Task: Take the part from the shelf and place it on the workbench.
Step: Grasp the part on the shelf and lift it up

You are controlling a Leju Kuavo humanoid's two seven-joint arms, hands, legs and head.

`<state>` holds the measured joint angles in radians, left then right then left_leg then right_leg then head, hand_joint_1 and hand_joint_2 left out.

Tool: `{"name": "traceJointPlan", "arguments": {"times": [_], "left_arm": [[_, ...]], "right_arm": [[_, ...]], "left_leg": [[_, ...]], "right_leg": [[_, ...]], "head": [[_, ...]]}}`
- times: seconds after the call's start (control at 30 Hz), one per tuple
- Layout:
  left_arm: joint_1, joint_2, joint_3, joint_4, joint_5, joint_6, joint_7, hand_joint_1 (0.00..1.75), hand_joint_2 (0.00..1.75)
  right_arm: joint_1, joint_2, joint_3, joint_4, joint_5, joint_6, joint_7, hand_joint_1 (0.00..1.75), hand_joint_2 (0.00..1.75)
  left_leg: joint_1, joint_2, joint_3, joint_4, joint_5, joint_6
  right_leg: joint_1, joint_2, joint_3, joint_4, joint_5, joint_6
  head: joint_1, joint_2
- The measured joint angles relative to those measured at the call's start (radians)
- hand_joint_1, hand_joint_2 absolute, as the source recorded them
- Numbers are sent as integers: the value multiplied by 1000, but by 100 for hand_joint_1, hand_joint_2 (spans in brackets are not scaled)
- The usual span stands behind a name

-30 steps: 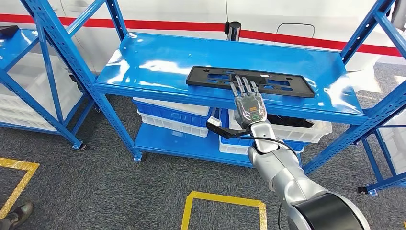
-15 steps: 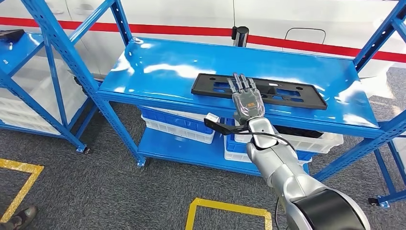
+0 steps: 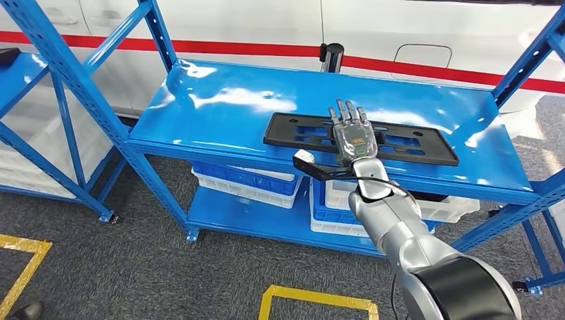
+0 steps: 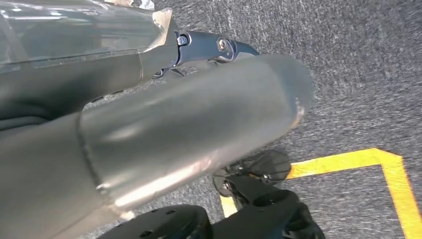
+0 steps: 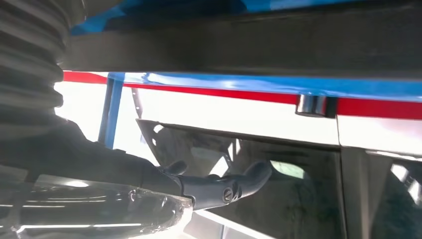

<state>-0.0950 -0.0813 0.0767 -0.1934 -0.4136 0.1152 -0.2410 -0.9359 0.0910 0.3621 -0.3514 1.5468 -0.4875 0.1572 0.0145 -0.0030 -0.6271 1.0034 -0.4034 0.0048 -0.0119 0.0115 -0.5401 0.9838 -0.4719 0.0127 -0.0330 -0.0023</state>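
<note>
In the head view you are seeing the flat black plastic part [image 3: 360, 138], long and rectangular with cut-out slots, lying on the top board of the glossy blue metal shelf [image 3: 226, 100], towards the near right side of that board. The right hand [image 3: 351, 135] of the silver arm is reaching over the near edge of the shelf and is lying flat above the middle of the part, with the fingers [image 3: 346, 115] stretched out and a little apart. The hand is gripping nothing; whether the palm is touching the part I cannot tell. Under the top board, white and blue plastic bins [image 3: 248, 180] are sitting on the lower board. A white vehicle behind a red stripe [image 3: 253, 48] is standing far behind, and yellow tape lines [image 3: 318, 295] are lying on the grey carpet.

In the left wrist view you are looking at grey carpet and a yellow tape line [image 4: 378, 167]; the state of the left hand I cannot tell.

In the right wrist view one dark finger [image 5: 229, 186] of the right hand is pointing out straight, with the red stripe behind it.
</note>
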Motion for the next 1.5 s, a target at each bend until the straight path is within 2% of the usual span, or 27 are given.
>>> {"name": "traceJointPlan", "arguments": {"times": [0.07,0.1,0.13,0.2,0.23,0.27,0.3,0.33,0.4,0.43,0.47,0.53,0.57,0.6,0.67,0.77,0.97,1.07,1.3,1.4,1.5], "left_arm": [[5,-1,0,0,-2,0,-3,0,0],[8,-1,0,0,-3,0,-9,0,0],[10,-1,0,0,-4,-2,-17,0,0],[12,0,1,0,-4,-5,-34,0,0],[12,0,1,0,-4,-7,-39,0,0],[14,-1,0,0,-4,-8,-41,0,0],[16,-1,0,0,-4,-8,-43,0,0],[18,-2,0,0,-4,-9,-44,0,0],[20,-3,1,0,-4,-9,-45,0,0],[20,-3,1,0,-3,-9,-50,0,0],[20,-3,2,0,0,-7,-63,0,0],[21,-3,8,0,6,14,-139,0,87],[22,-4,12,0,8,32,-195,0,131],[22,-6,16,0,10,58,-257,0,175],[22,-11,24,0,15,101,-343,0,175],[23,-17,38,0,21,137,-384,0,175],[23,-22,52,0,17,179,-391,0,175],[24,-25,57,0,16,178,-391,0,175],[24,-30,59,0,5,178,-396,0,175],[24,-32,60,0,4,181,-400,0,175],[24,-32,68,0,4,181,-401,0,175]], "right_arm": [[-5,-20,-14,4,-5,2,11,0,175],[-7,-32,-22,5,-6,3,18,0,175],[-9,-46,-30,7,-6,5,23,0,175],[-8,-73,-45,14,-8,8,29,0,175],[-4,-85,-51,18,-8,8,29,0,175],[-1,-95,-56,22,-9,9,29,0,175],[1,-103,-61,24,-9,8,29,0,175],[1,-109,-64,26,-9,8,29,0,175],[0,-116,-67,28,-8,9,29,0,175],[0,-118,-68,30,-5,10,31,7,175],[0,-119,-70,31,-3,10,35,51,175],[0,-125,-77,33,2,8,48,138,175],[1,-130,-82,33,2,5,55,175,175],[4,-139,-89,34,0,0,60,175,175],[12,-155,-103,36,-3,-13,63,163,175],[25,-176,-122,41,0,-33,48,143,175],[30,-172,-130,44,15,-74,-2,168,175],[29,-154,-113,40,15,-93,-19,170,175],[24,-122,-51,10,14,-143,-79,171,175],[24,-117,-42,-12,-9,-158,-142,171,175],[25,-115,-44,-56,-80,-133,-250,171,175]], "left_leg": [[-2,-2,9,-7,-1,15],[-2,-1,17,-14,0,24],[-2,-1,25,-21,-1,32],[-3,-3,35,-27,-6,46],[-4,-4,38,-27,-10,49],[-5,-6,42,-26,-14,51],[-5,-8,47,-25,-20,51],[-6,-8,53,-24,-26,49],[-9,-8,65,-18,-41,41],[-12,-8,68,-14,-49,37],[-15,-8,70,-10,-56,36],[-17,-8,71,-6,-62,43],[-17,-8,72,-6,-63,47],[-16,-8,73,-7,-63,49],[-14,-7,74,-11,-64,47],[-14,-4,75,-14,-65,45],[-13,-1,76,-16,-65,33],[-13,-1,76,-16,-65,29],[-17,-1,75,-16,-64,28],[-20,-1,75,-15,-64,29],[-21,-1,74,-15,-64,29]], "right_leg": [[0,-2,3,-2,-6,12],[1,-3,-4,17,-16,15],[1,-4,-24,57,-33,15],[0,-4,-102,194,-80,11],[-1,-4,-145,259,-95,12],[-1,-4,-176,294,-96,16],[-1,-4,-188,290,-79,23],[-1,-5,-176,243,-46,32],[-2,-7,-119,98,32,42],[-3,-8,-96,44,57,40],[-4,-9,-82,14,71,35],[-4,-8,-76,5,74,24],[-3,-8,-76,5,73,22],[-1,-7,-75,5,72,20],[2,-7,-75,5,70,16],[3,-3,-75,6,69,14],[4,1,-75,7,68,14],[3,0,-75,7,69,14],[2,0,-75,7,69,14],[2,0,-75,7,69,14],[1,0,-75,7,68,14]], "head": [[1,0],[1,0],[2,0],[3,0],[3,0],[4,0],[4,0],[4,0],[6,0],[6,0],[5,0],[3,0],[3,0],[3,0],[3,0],[4,0],[4,0],[4,0],[4,0],[4,0],[4,0]]}}
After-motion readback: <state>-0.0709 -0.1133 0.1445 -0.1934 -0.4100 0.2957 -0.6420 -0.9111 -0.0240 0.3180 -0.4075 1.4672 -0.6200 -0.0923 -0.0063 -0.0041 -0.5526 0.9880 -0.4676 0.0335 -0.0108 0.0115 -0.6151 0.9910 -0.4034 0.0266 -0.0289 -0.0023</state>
